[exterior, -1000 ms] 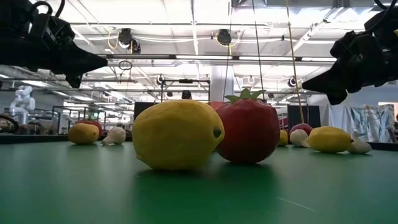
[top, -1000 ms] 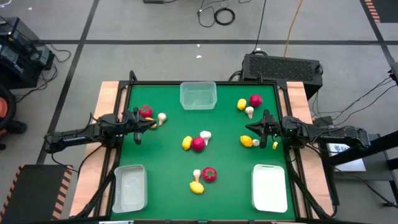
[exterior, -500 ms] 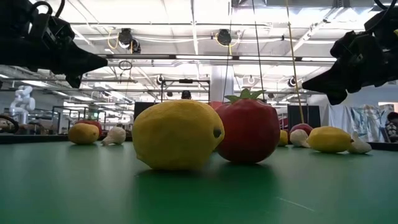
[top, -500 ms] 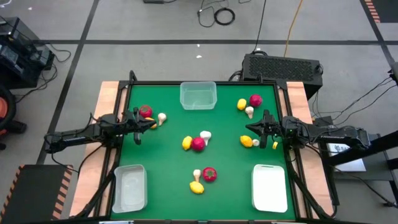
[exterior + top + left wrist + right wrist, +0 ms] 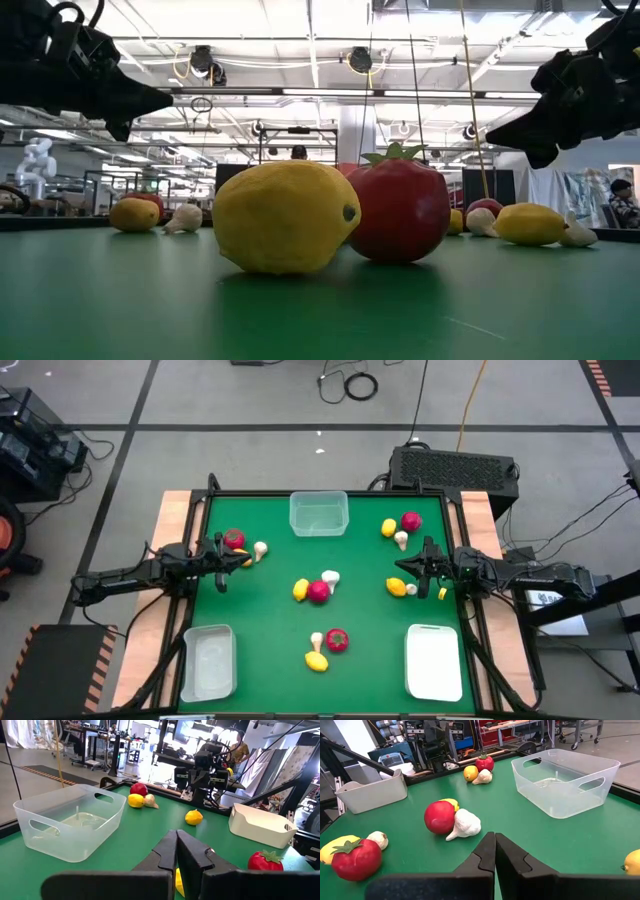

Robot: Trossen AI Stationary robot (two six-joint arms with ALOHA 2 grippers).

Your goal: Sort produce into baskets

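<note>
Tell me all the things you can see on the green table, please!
Red round pieces: four, red, one in each cluster except the one by the right gripper.
Lemons: five, yellow, one near the right gripper.
Garlic bulbs: five, whitish, beside the fruit.
Baskets: three, translucent or white, empty; far middle, both near corners.
Table: one, green.
Left gripper: dark, shut, left side, above fruit.
Right gripper: dark, shut, right side, above a lemon.

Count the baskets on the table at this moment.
3: one basket at the far edge in the middle, one at the near left corner, one at the near right corner. All three look empty; none seems hidden.
</note>
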